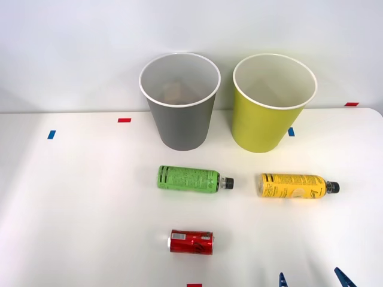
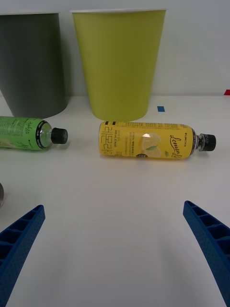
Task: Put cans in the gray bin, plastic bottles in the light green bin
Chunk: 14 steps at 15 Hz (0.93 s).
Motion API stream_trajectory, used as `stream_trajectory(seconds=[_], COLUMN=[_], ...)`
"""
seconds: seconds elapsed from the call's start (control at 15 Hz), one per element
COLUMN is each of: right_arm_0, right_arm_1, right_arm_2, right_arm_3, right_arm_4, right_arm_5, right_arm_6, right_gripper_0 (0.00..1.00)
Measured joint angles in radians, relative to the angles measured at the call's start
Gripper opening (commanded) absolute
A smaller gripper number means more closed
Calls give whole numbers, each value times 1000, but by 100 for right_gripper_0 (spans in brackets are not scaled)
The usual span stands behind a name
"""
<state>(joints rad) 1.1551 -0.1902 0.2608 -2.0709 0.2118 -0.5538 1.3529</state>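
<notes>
The right claw (image 2: 115, 259) hangs spread over bare white tabletop (image 1: 84, 209), nothing between it and the smooth yellow bottle (image 1: 293, 186) lying before the light green bin (image 1: 272, 104); green bottle (image 1: 190, 179) and red can (image 1: 191, 242) lie beside, gray bin (image 1: 181, 103) behind

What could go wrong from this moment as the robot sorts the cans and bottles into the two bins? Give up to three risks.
1. The yellow bottle, green bottle and red can all lie on their sides, so a nudge from the open gripper could roll them away.
2. The gray bin and light green bin stand close together, so a drop might land in the wrong one.
3. Both bins are tall and tapered; a knock could tip them.
</notes>
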Motion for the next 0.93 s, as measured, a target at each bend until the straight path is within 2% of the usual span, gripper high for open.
stream_trajectory(seconds=[0.93], right_arm_0=[0], right_arm_1=[0], right_arm_2=[0], right_arm_3=[0], right_arm_4=[0], right_arm_5=[0], right_arm_6=[0], right_gripper_0=[100])
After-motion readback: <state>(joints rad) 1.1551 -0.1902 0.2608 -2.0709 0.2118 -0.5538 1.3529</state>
